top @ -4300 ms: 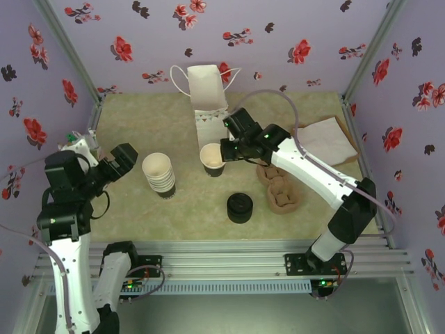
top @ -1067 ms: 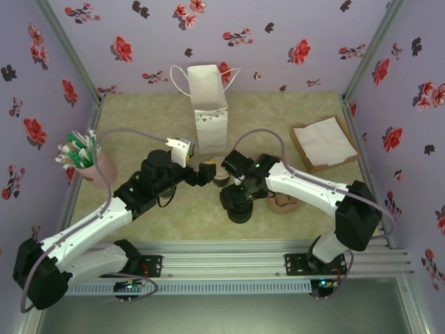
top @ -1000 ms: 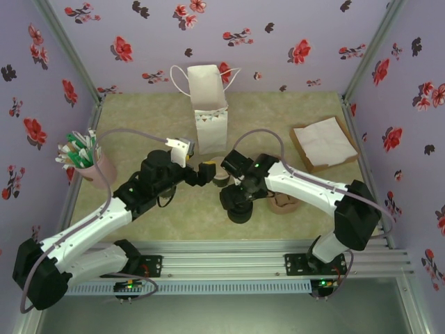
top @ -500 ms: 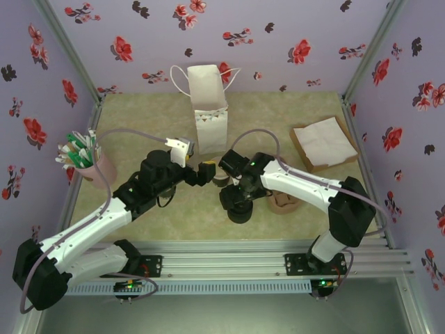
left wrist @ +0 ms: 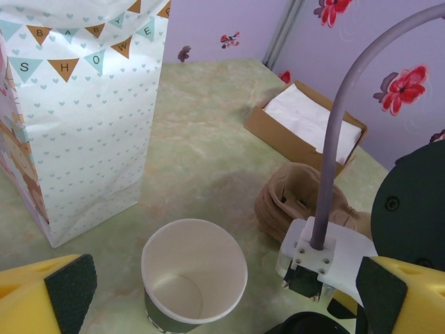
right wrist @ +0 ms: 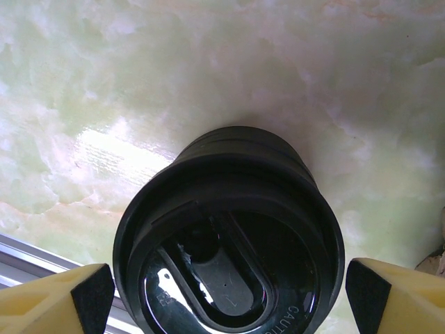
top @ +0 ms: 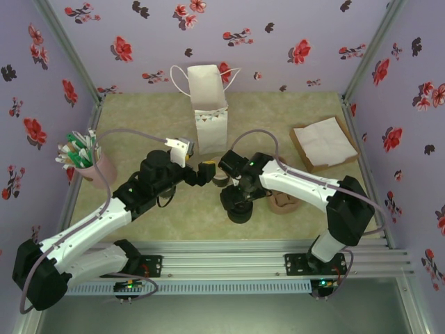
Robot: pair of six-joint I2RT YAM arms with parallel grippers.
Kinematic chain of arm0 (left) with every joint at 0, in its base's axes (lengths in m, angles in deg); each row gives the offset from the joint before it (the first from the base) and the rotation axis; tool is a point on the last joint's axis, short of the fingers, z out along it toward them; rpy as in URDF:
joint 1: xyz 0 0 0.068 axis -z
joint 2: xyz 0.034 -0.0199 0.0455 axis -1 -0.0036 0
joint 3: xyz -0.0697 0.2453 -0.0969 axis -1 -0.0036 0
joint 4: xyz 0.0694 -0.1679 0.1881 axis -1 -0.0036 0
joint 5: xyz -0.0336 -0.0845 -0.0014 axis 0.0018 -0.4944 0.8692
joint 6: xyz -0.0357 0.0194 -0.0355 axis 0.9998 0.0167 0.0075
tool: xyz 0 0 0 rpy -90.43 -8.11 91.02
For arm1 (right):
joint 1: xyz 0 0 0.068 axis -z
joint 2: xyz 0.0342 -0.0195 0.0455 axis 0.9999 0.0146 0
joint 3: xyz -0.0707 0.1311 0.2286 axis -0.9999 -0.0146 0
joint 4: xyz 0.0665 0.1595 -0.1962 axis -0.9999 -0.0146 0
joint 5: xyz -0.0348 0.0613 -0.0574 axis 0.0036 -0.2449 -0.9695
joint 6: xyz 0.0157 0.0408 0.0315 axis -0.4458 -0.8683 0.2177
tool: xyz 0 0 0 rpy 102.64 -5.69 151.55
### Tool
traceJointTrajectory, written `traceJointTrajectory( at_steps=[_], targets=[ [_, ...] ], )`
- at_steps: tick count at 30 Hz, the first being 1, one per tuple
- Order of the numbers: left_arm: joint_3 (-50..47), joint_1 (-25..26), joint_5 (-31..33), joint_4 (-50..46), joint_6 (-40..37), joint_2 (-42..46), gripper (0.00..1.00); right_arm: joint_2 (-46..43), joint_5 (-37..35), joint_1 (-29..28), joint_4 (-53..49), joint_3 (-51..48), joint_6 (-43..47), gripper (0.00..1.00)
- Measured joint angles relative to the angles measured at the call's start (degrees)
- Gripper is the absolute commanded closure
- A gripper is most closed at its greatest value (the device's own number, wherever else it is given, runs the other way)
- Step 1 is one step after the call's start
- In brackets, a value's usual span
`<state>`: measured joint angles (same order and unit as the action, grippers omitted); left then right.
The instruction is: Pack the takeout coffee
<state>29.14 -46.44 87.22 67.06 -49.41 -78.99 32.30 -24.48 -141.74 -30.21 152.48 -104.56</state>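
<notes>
Black lid first, then the cup goes to the bag

Plastic lids [right wrist: 229,250] sit stacked nearest the arms. The right gripper [right wrist: 229,296] straddles the stack with its fingers wide apart and holds nothing. I judge it should pinch only the top lid's rim and lift straight up, so the lids beneath are not dragged along. Just behind, the paper cup [left wrist: 195,278] stands upright, lidless and empty, and the left gripper [left wrist: 224,296] is spread wide higher up, gripping nothing. A light squeeze low on the wall would steady it without denting. Beside the cup lies a pulp cup carrier [left wrist: 299,202]. At the left wall a pink holder [top: 90,167] carries green-and-white stirrers. Farther back a cardboard box [left wrist: 259,125] holds white napkins, and the bunting-print gift bag [left wrist: 76,118] stands open-topped, nothing visible inside.
</notes>
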Motion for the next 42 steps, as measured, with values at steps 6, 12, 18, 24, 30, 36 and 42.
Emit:
traceJointTrajectory(
  at_steps=[6,12,18,24,30,36,42],
  targets=[
    [0.0,0.0,0.0,0.0,0.0,0.0,0.01,0.5,0.0,0.0,-0.1,0.0,0.0,0.14],
    [0.0,0.0,0.0,0.0,0.0,0.0,0.01,0.5,0.0,0.0,-0.1,0.0,0.0,0.16],
    [0.0,0.0,0.0,0.0,0.0,0.0,0.01,0.5,0.0,-0.2,-0.2,0.0,0.0,0.2],
    [0.0,0.0,0.0,0.0,0.0,0.0,0.01,0.5,0.0,-0.4,-0.6,0.1,-0.1,0.24],
    [0.0,0.0,0.0,0.0,0.0,0.0,0.01,0.5,0.0,-0.8,-1.2,0.3,-0.2,0.26],
    [0.0,0.0,0.0,0.0,0.0,0.1,0.01,-0.1,-0.1,-1.0,-2.0,0.4,-0.3,0.27],
    [0.0,0.0,0.0,0.0,0.0,0.1,0.01,-1.8,-0.1,-1.0,-2.3,0.7,-0.6,0.27]
  ],
)
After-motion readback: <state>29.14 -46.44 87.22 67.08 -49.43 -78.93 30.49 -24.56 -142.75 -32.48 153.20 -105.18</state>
